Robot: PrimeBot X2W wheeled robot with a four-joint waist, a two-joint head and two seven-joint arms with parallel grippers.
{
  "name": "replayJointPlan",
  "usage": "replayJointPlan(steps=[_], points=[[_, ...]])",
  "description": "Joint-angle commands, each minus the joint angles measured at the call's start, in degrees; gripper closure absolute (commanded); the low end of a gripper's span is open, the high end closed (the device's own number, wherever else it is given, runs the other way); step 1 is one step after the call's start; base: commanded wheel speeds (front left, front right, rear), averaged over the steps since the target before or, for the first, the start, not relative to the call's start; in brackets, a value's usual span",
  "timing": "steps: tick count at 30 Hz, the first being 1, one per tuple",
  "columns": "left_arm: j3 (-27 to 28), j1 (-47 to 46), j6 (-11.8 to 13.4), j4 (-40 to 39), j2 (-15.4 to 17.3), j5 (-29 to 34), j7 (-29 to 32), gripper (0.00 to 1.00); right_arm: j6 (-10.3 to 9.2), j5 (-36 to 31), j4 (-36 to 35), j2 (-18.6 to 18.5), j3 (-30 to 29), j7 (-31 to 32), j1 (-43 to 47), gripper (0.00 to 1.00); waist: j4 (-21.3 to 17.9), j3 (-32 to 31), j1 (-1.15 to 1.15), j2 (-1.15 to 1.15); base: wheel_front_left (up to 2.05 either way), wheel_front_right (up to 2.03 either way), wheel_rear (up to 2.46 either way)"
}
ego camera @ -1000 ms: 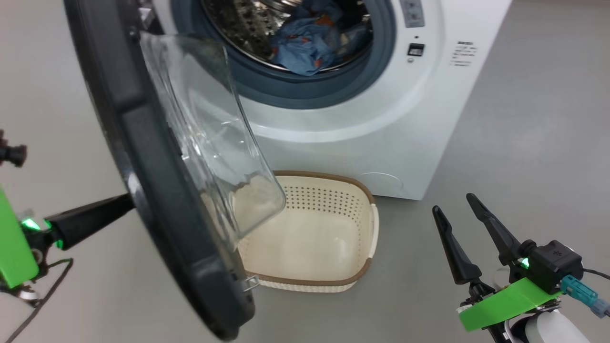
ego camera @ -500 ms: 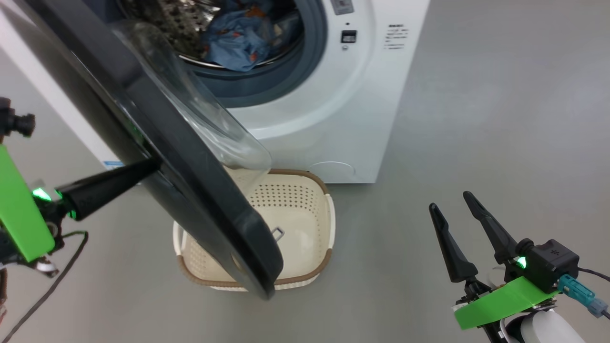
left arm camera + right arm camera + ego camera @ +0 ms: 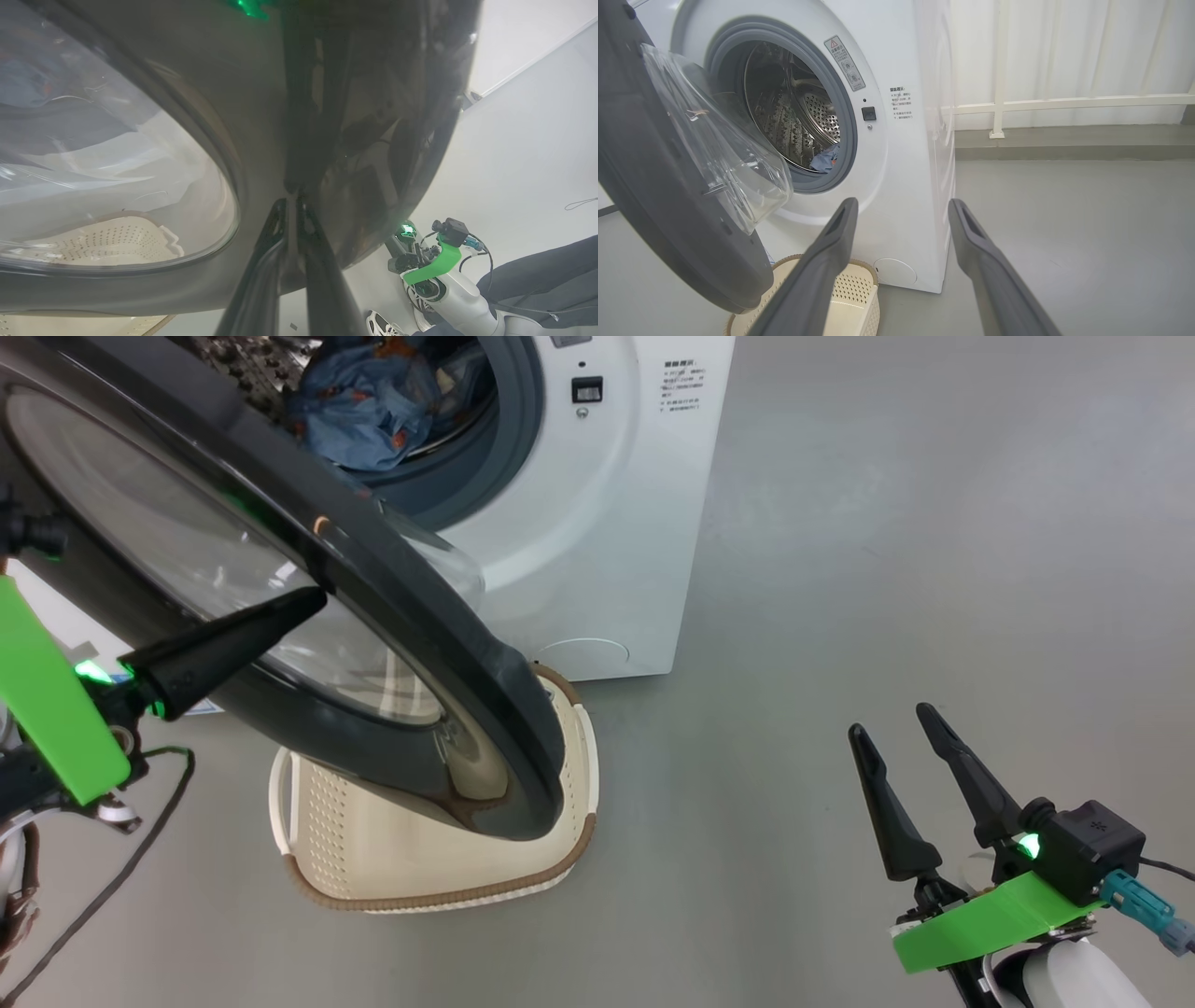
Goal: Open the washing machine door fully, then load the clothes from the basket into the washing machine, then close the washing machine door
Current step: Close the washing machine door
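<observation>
The white front-loading washing machine [image 3: 607, 523] stands left of centre, its grey-ringed steel drum [image 3: 794, 121] open to view. Light-blue clothes [image 3: 364, 401] with small orange figures lie bunched low in the drum. The washing machine door [image 3: 411, 588], round and glossy black with a bulging clear glass bowl [image 3: 719, 140], stands half swung out on the left side, its lower edge over the basket [image 3: 448, 896]. This cream, perforated, brown-rimmed basket sits on the floor [image 3: 840, 569] just in front of the machine, and what shows of its inside is bare.
</observation>
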Motion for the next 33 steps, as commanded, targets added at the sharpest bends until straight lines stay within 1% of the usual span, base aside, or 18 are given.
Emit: replayJointPlan(steps=[1,18,23,29,30,32,33], points=[[2.36,-2.67,-0.38,-0.86,2.85,0.37,-0.83,1.00,0.25,-0.29,-1.59,-0.43,0.66,-0.46,-0.89,0.00,0.30,-0.01,0.00,0.00,0.00,0.00,0.00],[2.12,0.22,-0.38,-0.61,4.24,-1.11,-4.29,1.00,0.25,-0.39,-1.41,-1.39,0.78,-0.46,-0.66,0.00,5.19,-1.96,0.00,0.00,0.00,0.00,0.00],[2.24,1.92,-0.38,-0.48,4.77,-1.40,-5.75,1.00,0.25,-0.33,-1.31,-1.87,0.80,-0.46,-0.03,0.00,7.34,-2.73,0.00,0.00,0.00,0.00,0.00],[2.94,4.97,-0.38,-0.06,5.47,-0.93,-8.94,0.99,0.25,-0.24,-1.28,-2.19,1.17,-0.46,0.41,0.00,10.14,-3.97,0.00,0.00,0.00,0.00,0.00],[3.13,5.68,-0.38,0.07,5.57,-0.78,-9.69,0.95,0.25,-0.23,-1.24,-2.22,1.21,-0.46,0.50,0.00,10.59,-4.23,0.00,0.00,0.00,0.00,0.00],[3.34,7.21,-0.38,0.26,6.10,0.43,-11.59,0.64,0.25,-0.21,-1.21,-2.28,1.28,-0.46,0.69,0.00,11.38,-4.77,0.00,0.00,0.00,0.00,0.00],[3.41,8.03,-0.38,0.41,6.23,0.74,-12.54,0.58,0.25,-0.20,-1.19,-2.30,1.33,-0.46,0.82,0.00,11.74,-5.00,0.00,0.00,0.00,0.00,0.00]])
